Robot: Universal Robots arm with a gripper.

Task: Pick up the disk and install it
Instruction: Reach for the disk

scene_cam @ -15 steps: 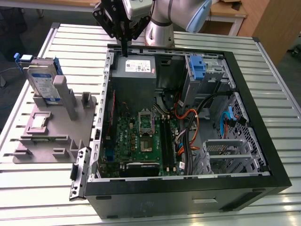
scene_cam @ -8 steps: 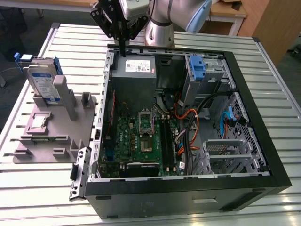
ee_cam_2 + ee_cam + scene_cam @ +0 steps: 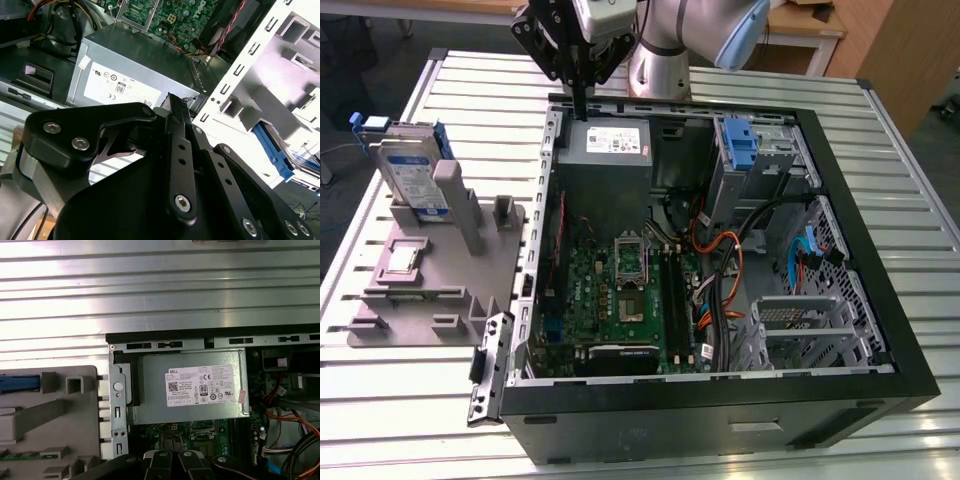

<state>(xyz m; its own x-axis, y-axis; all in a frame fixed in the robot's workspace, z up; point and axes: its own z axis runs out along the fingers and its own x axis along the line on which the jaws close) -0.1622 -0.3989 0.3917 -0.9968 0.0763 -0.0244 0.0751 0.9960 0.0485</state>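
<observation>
End effector (image 3: pixel 582 105) clenched empty over the power supply (image 3: pixel 610 146); the disk (image 3: pixel 410 175) stands well apart in the grey fixture (image 3: pixel 435 295)

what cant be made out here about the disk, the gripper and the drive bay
- Exterior view: the silver-grey metal disk with blue side rails has its lower part hidden in the grey plastic holder.
- Exterior view: cannot tell if the black gripper touches the grey power-supply box beneath.
- Exterior view: the metal drive bay with the blue plastic bracket hides its inside behind its own walls.
</observation>
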